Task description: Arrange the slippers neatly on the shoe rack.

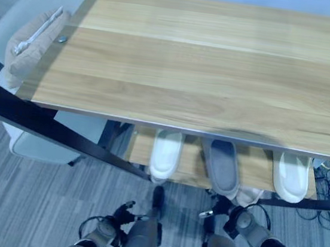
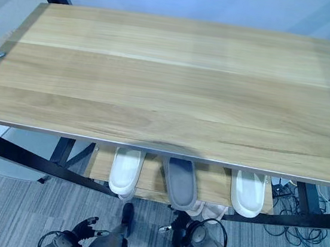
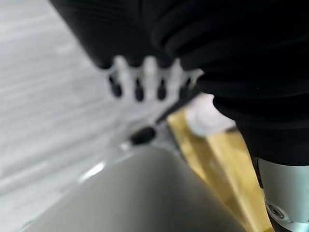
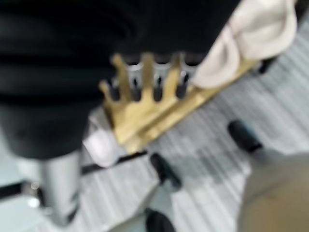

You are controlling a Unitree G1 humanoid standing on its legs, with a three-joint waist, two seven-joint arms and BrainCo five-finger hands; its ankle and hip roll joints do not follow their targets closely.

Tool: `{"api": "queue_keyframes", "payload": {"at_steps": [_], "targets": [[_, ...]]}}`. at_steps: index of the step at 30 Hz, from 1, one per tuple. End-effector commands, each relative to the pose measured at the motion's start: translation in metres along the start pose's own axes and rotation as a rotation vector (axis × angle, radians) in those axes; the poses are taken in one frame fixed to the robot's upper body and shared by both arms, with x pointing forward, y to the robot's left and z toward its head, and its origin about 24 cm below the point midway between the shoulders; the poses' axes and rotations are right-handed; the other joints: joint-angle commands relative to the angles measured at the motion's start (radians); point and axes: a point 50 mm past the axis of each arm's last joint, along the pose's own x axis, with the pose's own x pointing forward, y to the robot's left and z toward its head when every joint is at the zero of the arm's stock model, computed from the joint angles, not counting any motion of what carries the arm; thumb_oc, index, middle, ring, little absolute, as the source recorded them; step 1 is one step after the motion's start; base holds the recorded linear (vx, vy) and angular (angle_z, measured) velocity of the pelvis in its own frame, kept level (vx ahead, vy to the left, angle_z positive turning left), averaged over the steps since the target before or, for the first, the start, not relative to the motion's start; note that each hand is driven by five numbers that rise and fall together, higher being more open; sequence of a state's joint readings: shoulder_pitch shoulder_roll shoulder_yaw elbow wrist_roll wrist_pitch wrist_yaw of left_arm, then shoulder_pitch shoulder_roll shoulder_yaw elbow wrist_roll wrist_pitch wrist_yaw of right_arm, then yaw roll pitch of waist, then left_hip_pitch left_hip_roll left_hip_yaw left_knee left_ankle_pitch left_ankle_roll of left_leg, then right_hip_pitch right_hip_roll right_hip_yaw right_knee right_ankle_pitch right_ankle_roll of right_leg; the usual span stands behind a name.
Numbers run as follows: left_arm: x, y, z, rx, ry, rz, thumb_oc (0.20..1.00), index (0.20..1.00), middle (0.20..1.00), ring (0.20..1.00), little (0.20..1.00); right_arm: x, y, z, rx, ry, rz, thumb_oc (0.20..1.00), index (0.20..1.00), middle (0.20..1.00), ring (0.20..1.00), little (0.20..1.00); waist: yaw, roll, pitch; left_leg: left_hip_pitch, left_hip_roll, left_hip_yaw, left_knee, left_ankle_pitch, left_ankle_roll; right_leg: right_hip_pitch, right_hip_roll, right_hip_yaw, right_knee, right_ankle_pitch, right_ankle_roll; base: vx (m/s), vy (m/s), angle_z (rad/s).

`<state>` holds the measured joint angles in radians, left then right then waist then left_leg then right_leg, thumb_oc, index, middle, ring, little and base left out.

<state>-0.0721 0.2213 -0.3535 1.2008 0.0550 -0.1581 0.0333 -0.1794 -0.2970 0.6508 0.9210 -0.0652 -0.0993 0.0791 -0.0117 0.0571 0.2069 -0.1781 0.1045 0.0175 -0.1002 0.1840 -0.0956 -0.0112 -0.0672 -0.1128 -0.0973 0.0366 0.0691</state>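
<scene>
In the left eye view, a wide wooden top shelf (image 1: 208, 62) is seen from above, and the lower shelf (image 1: 194, 157) of the shoe rack shows just beneath its front edge. On that lower shelf three slippers lie side by side with heels pointing outward: a white slipper (image 1: 165, 154) toward the shelf's left end, a grey slipper (image 1: 223, 167) at its middle and another white slipper (image 1: 290, 175) toward its right end. A beige shape (image 1: 246, 197), perhaps a further slipper, is glimpsed at the shelf's front edge beside the grey one; what it is cannot be told. The left hand (image 1: 122, 213) and the right hand (image 1: 217, 211) hang low in front of the shelf, holding nothing. The right eye view gives the same row. In the left wrist view the left hand's fingers (image 3: 140, 84) are seen straight and apart. In the right wrist view the right hand's fingers (image 4: 154, 82) are likewise straight and spread, with pale slippers (image 4: 260, 34) beyond on the shelf. The arranging is judged largely done; only the beige shape may need placing. No writing can be read.
</scene>
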Motion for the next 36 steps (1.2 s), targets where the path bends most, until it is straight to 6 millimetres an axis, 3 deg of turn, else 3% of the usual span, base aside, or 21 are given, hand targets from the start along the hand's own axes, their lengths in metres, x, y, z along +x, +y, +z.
{"api": "queue_keyframes", "payload": {"at_steps": [1, 8, 15, 20, 26, 34, 36], "targets": [[0.005, -0.011, 0.011, 0.106, -0.001, -0.042, 1.000, 1.000, 1.000, 1.000, 1.000, 0.004, -0.003, 0.018, -0.022, -0.063, 0.017, 1.000, 1.000, 1.000, 1.000, 1.000, 0.023, 0.012, 0.008, 0.062, -0.003, 0.000, 0.013, -0.111, 0.014, -0.075, -0.098, 0.029, 0.088, -0.042, 0.078, 0.02, 0.005, 0.04], [0.001, -0.015, -0.005, 0.112, 0.056, -0.056, 1.000, 1.000, 1.000, 1.000, 1.000, 0.005, 0.026, 0.013, -0.026, -0.047, 0.108, 1.000, 1.000, 1.000, 1.000, 1.000, 0.021, -0.013, -0.041, 0.097, 0.001, 0.014, 0.013, -0.127, 0.012, -0.022, -0.092, 0.024, 0.054, -0.040, 0.077, 0.03, 0.008, 0.01], [-0.001, -0.020, -0.011, 0.120, 0.073, -0.081, 1.000, 1.000, 1.000, 1.000, 1.000, 0.003, 0.040, 0.004, 0.015, -0.008, 0.145, 1.000, 1.000, 1.000, 1.000, 1.000, 0.018, -0.014, -0.077, 0.118, -0.001, 0.018, 0.013, -0.134, 0.009, 0.010, -0.094, 0.015, 0.041, -0.042, 0.080, 0.02, 0.004, 0.00], [-0.002, -0.024, -0.011, 0.129, 0.068, -0.100, 1.000, 1.000, 1.000, 1.000, 1.000, 0.003, 0.044, 0.009, 0.021, -0.033, 0.174, 1.000, 1.000, 1.000, 1.000, 1.000, 0.016, -0.008, -0.082, 0.124, -0.006, 0.019, 0.013, -0.138, 0.008, 0.021, -0.099, 0.013, 0.028, -0.038, 0.083, 0.00, 0.005, 0.02], [-0.004, -0.025, -0.018, 0.152, 0.086, -0.114, 1.000, 1.000, 1.000, 1.000, 1.000, 0.003, 0.048, 0.033, -0.028, -0.140, 0.234, 1.000, 1.000, 1.000, 1.000, 1.000, 0.020, -0.011, -0.088, 0.130, -0.004, 0.024, 0.013, -0.141, 0.006, 0.035, -0.102, 0.009, 0.013, -0.034, 0.085, 0.00, 0.003, -0.01], [-0.004, -0.016, -0.020, 0.181, 0.089, -0.090, 1.000, 1.000, 1.000, 1.000, 1.000, -0.005, 0.051, 0.083, -0.085, -0.363, 0.313, 1.000, 1.000, 1.000, 1.000, 1.000, 0.024, -0.026, -0.084, 0.129, 0.001, 0.025, 0.013, -0.140, 0.002, 0.039, -0.102, 0.006, 0.016, -0.035, 0.086, -0.01, -0.001, 0.03], [-0.004, -0.013, -0.019, 0.174, 0.080, -0.072, 1.000, 1.000, 1.000, 1.000, 1.000, -0.019, 0.039, 0.111, -0.140, -0.522, 0.302, 1.000, 1.000, 1.000, 1.000, 1.000, 0.020, -0.030, -0.080, 0.130, 0.004, 0.025, 0.013, -0.141, 0.001, 0.038, -0.101, 0.008, 0.018, -0.034, 0.087, -0.03, 0.003, -0.07]]}}
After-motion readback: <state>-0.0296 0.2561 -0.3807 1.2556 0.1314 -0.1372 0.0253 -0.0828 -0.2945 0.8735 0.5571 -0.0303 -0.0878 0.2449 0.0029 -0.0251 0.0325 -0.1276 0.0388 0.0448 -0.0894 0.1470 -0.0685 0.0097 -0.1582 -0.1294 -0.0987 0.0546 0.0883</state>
